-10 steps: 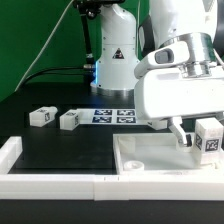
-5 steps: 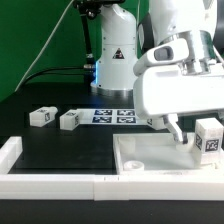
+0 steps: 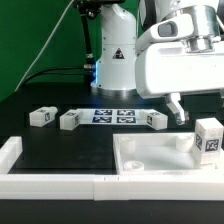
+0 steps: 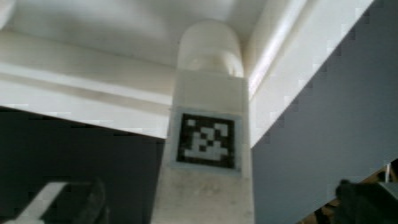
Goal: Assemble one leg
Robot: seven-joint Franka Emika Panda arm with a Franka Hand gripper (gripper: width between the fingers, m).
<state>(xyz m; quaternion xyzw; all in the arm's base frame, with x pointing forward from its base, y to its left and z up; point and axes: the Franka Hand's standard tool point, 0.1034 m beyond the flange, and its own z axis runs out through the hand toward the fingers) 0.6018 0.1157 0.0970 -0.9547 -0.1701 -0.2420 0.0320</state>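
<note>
Hanging with the gripper [image 3: 178,114] spread wide and empty, above and near the leg [image 3: 209,138]. Standing upright at the corner of the tray [image 3: 150,160] on the exterior view's right, probably to sit in the socket there. Impossible to tell whether seated fully, with lower end hidden and gripper mostly cut off in wrist view.

Finding one leg [image 3: 208,138] standing in the tray [image 3: 140,160] at the exterior view's right, other legs [image 3: 69,120] lying behind on the desk [image 3: 60,145].

Leg [image 4: 210,120] partly beyond wrist view's edge.
</note>
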